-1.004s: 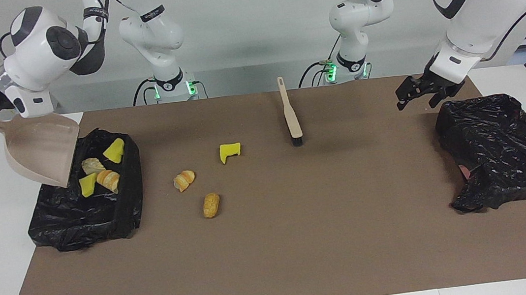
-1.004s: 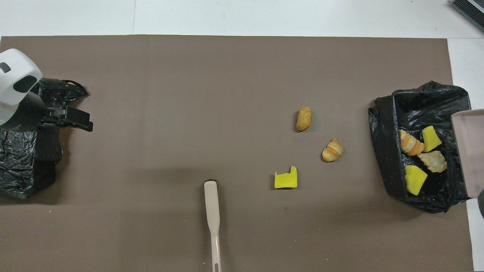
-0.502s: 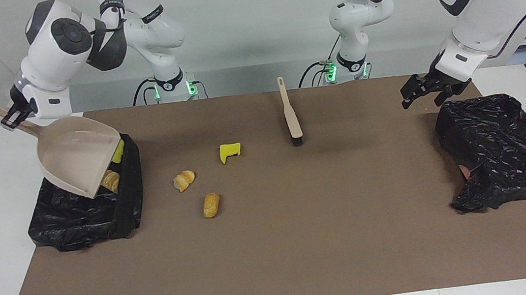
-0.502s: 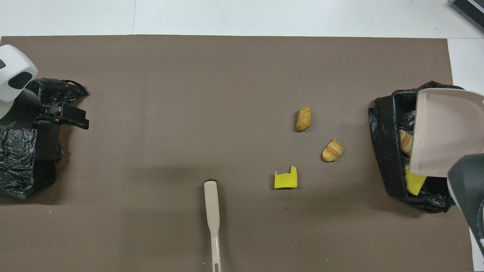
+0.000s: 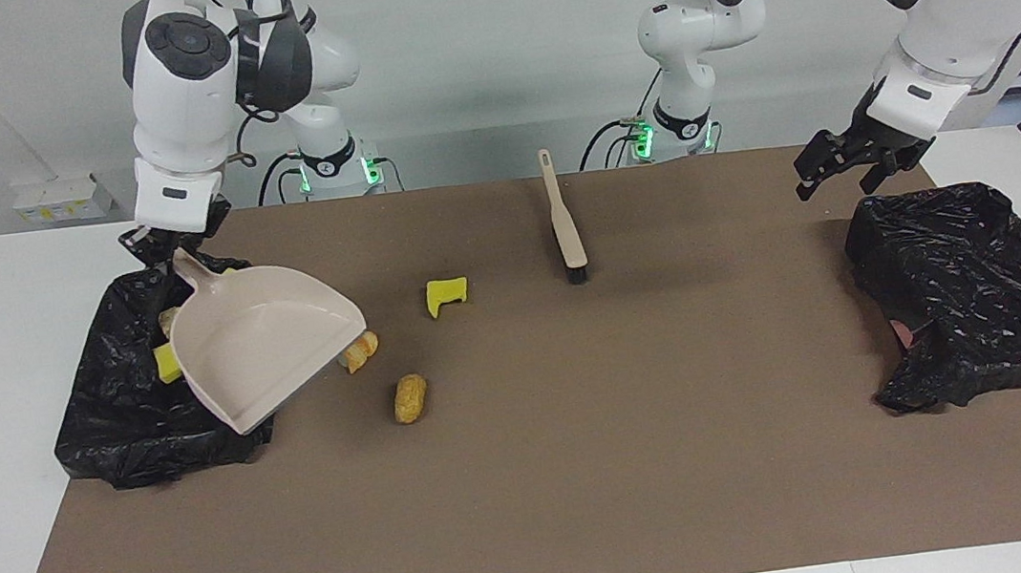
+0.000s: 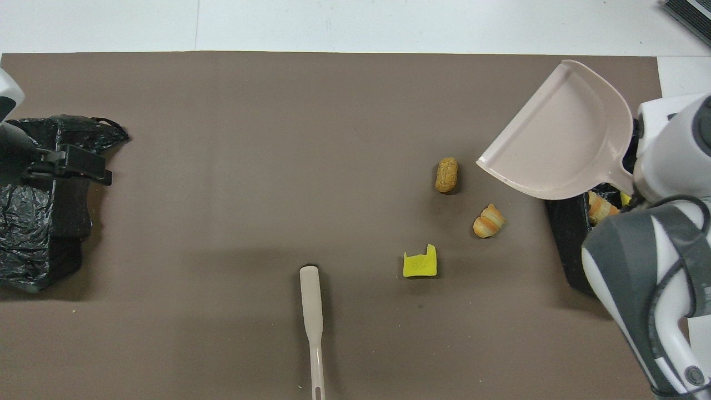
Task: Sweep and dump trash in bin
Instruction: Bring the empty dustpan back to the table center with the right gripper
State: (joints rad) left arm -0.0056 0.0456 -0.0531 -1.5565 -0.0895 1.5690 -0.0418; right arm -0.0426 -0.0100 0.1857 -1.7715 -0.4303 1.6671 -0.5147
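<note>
Now your right hand (image 5: 162,242) is clamped on the dustpan (image 5: 263,348) handle over the bin (image 5: 116,408); three trash bits (image 5: 410,399) lie on the worktop (image 5: 589,470), at the pan's three o'clock in the facing view. Your left hand (image 5: 848,166) hangs fingers apart over the mat, beside the second bag (image 5: 973,291).

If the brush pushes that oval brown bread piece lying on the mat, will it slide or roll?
The oval bread piece looks rounded along its length, so a push across its side would probably roll it rather than slide it. It seems small and light, so it may skitter ahead of the brush. The brown mat looks matte and flat, which should slow it.
</note>
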